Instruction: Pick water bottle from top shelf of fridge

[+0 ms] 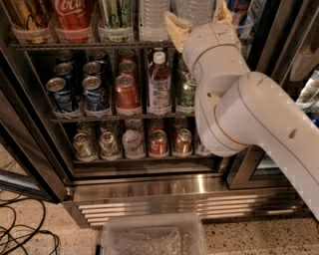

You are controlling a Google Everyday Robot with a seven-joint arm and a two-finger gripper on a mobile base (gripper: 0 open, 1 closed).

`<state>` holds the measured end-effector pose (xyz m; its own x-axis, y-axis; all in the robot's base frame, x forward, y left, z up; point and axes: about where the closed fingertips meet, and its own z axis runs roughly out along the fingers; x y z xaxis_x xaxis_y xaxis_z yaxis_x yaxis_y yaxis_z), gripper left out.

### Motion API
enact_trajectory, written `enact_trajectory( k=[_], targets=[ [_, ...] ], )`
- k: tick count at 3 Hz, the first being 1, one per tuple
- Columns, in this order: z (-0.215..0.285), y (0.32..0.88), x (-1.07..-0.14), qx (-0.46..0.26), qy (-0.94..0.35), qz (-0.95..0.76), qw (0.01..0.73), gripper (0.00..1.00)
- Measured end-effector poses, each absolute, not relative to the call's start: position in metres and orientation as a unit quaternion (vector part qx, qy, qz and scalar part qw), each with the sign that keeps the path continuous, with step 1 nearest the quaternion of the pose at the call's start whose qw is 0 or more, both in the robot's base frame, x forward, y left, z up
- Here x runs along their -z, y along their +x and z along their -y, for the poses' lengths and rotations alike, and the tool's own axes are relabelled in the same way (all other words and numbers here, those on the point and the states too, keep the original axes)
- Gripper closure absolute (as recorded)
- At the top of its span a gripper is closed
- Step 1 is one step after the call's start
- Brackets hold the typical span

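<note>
Fridge (174, 187) fills the view, its interior exposed and its ribbed steel base panel along the bottom. We note the white arm (249, 114) crossing the right half of the opening and hiding the right ends of the two can racks. The left half is free of the arm. Clear plastic bin (152, 238) sits on the floor just before the base panel, cables (20, 234) to its left. Top shelf (89, 45) runs near the upper edge, its front rail lined with clear holders. Water bottle (195, 7) stands on it toward the right, cut off by the upper edge, with a second clear bottle (153, 20) just beside it on the left. Gripper (197, 17) sits at shelf level, fingers (174, 29) apart, one either side of the water bottle; we cannot tell whether they touch it.
</note>
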<state>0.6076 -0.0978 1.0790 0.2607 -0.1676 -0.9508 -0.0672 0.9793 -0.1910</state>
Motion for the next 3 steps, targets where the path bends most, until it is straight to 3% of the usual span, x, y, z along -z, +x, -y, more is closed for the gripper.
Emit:
enact_trajectory(
  k=[1, 3],
  targets=[
    [0.092, 0.618, -1.079, 0.036, -0.088, -0.599, 0.795, 0.27],
    [0.091, 0.633, -1.088, 0.054, -0.061, -0.579, 0.811, 0.31]
  ],
)
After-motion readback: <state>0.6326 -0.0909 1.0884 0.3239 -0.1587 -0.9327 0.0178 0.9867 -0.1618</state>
